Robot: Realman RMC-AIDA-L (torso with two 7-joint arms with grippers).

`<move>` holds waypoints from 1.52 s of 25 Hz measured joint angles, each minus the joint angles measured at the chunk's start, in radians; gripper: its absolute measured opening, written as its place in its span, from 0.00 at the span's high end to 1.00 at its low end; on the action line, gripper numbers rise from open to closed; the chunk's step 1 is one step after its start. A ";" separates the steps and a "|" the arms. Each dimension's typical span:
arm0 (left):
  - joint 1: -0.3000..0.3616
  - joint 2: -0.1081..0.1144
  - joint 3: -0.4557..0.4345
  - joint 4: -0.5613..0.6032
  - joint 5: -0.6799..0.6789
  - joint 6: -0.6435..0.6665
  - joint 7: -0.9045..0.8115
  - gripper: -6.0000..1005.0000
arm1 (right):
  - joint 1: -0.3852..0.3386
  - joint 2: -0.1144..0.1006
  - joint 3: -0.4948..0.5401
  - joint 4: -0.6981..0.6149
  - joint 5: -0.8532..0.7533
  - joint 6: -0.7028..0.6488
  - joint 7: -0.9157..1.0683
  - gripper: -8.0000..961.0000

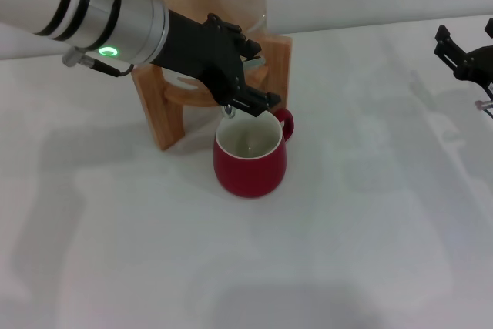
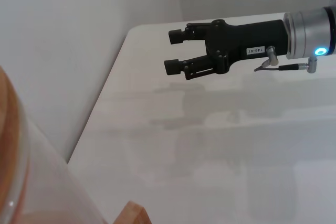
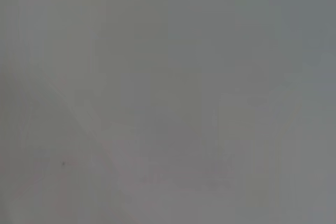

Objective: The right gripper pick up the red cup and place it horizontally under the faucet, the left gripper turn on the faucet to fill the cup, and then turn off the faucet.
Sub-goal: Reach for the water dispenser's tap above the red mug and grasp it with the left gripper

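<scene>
The squat dark-red ceramic cup (image 1: 249, 158) is stood upright on the white tabletop (image 1: 347, 252), under the small chrome faucet (image 1: 229, 112). The black left hand (image 1: 245, 90) is open at the faucet's lever. The black right hand (image 1: 466, 55) is parked at the far right, fingers spread, empty.

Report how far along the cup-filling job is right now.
Done: the red cup stands upright on the table under the faucet, and the right gripper is parked off at the table's right edge, open. In hand: the left gripper is at the faucet, above the cup's rim. Whether water flows or the cup holds any cannot be told. Left: filling and shutting off the faucet.
</scene>
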 joint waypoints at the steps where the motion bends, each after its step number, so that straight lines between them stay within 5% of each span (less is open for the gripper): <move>1: 0.000 0.000 0.000 0.000 0.001 0.000 0.002 0.17 | 0.000 0.000 -0.001 0.000 0.000 0.000 0.000 0.09; 38: -0.017 0.002 -0.001 -0.031 0.027 0.012 0.061 0.17 | 0.005 0.000 0.005 -0.001 0.001 -0.001 0.002 0.09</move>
